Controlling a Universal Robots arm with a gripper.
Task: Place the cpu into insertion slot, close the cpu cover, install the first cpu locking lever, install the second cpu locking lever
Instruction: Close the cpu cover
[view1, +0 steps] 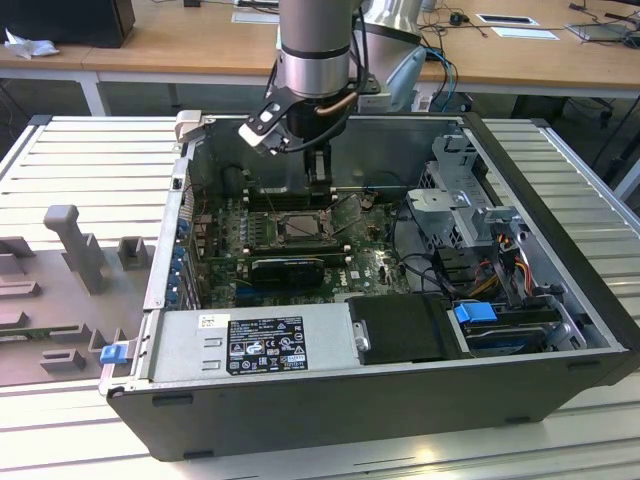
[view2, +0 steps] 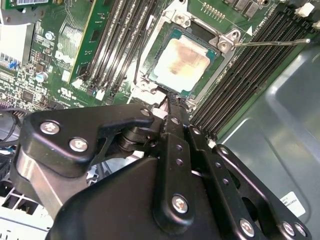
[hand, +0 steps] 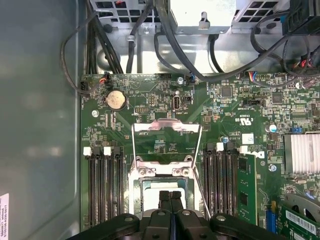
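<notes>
Cpu (view2: 180, 62) is sitting in the slot (view2: 148, 86), pale top up. Gripper (view2: 169, 100) is hovering right at the cpu's edge, fingers (hand: 165, 200) pinched together, gripping nothing; contact unclear. Cover (hand: 166, 126) is standing flipped open beside the slot. Lever (view2: 270, 42) is sticking out over the memory slots (view2: 250, 75).

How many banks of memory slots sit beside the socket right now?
2. One bank lies along one side of the insertion slot, the other along its opposite side. The gripper hides their near ends.
</notes>
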